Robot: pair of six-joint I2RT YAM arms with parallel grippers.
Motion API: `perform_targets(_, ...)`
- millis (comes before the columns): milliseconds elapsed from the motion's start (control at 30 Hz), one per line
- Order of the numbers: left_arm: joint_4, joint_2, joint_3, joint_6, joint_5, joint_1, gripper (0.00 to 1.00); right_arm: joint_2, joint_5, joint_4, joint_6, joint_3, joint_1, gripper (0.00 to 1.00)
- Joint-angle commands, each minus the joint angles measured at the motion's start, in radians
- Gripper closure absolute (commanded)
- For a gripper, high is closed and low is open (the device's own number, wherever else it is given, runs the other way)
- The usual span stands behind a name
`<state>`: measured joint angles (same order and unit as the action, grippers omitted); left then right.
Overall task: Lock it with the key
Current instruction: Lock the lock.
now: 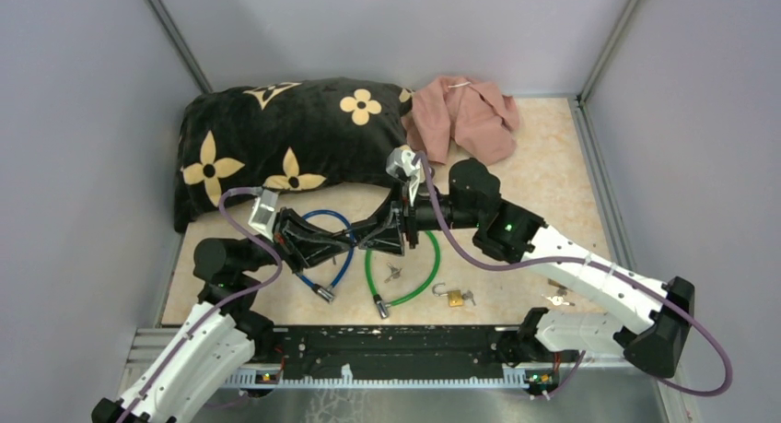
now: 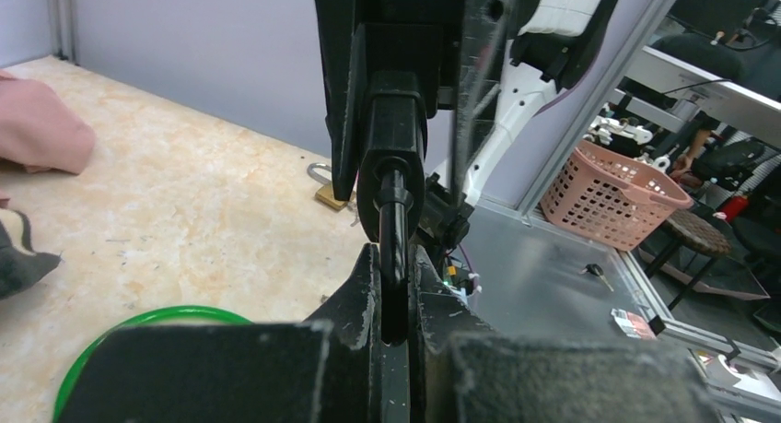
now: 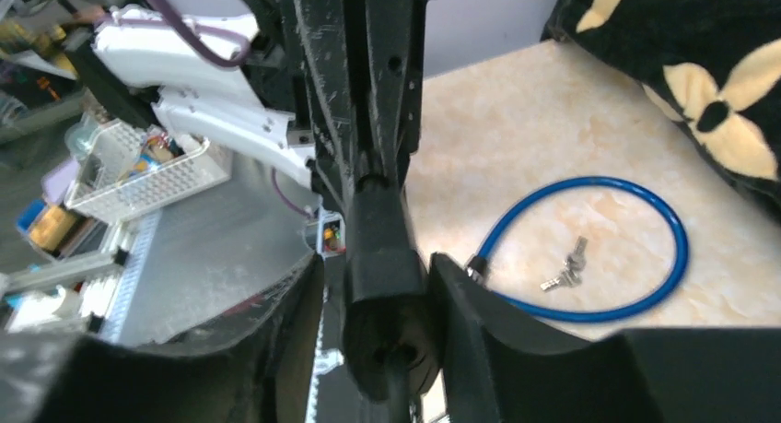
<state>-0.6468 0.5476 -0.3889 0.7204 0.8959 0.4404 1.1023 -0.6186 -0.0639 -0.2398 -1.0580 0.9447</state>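
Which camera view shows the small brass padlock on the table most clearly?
The top external view: the brass padlock lies whole on the table, with nothing covering it. The left wrist view shows only part of the padlock, far back and partly hidden. The right wrist view does not show it.

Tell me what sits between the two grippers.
A black lock body, its thin stem pinched by the left gripper and its thick end between the right gripper's open fingers; both wrist views show it.

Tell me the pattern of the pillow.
The pillow is black with cream flowers; top view shows it best.
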Motion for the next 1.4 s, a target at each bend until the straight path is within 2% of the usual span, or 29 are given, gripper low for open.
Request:
perform_targets(0, -0.064, -0.012, -0.021, -0.011, 0.005, -0.003, 1.00, 0.025, -0.057, 0.115, -0.049, -0.019, -0.005, 0.66)
perform_targets(67, -0.063, -0.012, -0.021, -0.009, 0.007, -0.003, 1.00, 0.034, -0.061, 0.134, -0.063, -0.023, -0.006, 0.99)
perform_targets(267, -0.055, -0.030, -0.016, -0.003, -0.010, -0.004, 1.00, 0.008, -0.011, 0.130, -0.061, -0.002, -0.008, 1.00)
perform_targets(367, -0.013, -0.047, 0.004, 0.022, -0.042, -0.004, 0.74, -0.031, 0.008, 0.178, -0.091, 0.025, -0.020, 1.00)
perform_targets(567, 0.051, -0.063, 0.054, 0.070, -0.089, -0.028, 0.37, -0.072, 0.020, 0.225, -0.134, 0.061, -0.033, 1.00)
perform_targets(833, 0.106, -0.061, 0.054, 0.055, -0.069, -0.048, 0.05, -0.118, 0.003, 0.247, -0.145, 0.064, -0.038, 1.00)
perform_targets(933, 0.191, -0.071, 0.027, 0.028, -0.118, -0.050, 0.01, -0.121, 0.004, 0.248, -0.145, 0.074, -0.038, 1.00)
perform_targets(1067, 0.457, -0.099, -0.054, -0.116, -0.168, -0.060, 0.01, -0.130, 0.004, 0.257, -0.148, 0.080, -0.038, 1.00)
perform_targets(1200, 0.770, -0.122, -0.170, -0.391, -0.278, -0.061, 0.01, -0.130, -0.001, 0.260, -0.149, 0.080, -0.040, 1.00)
perform_targets(1367, 1.064, -0.108, -0.317, -0.808, -0.246, -0.057, 0.01, -0.108, -0.007, 0.272, -0.151, 0.071, -0.041, 1.00)
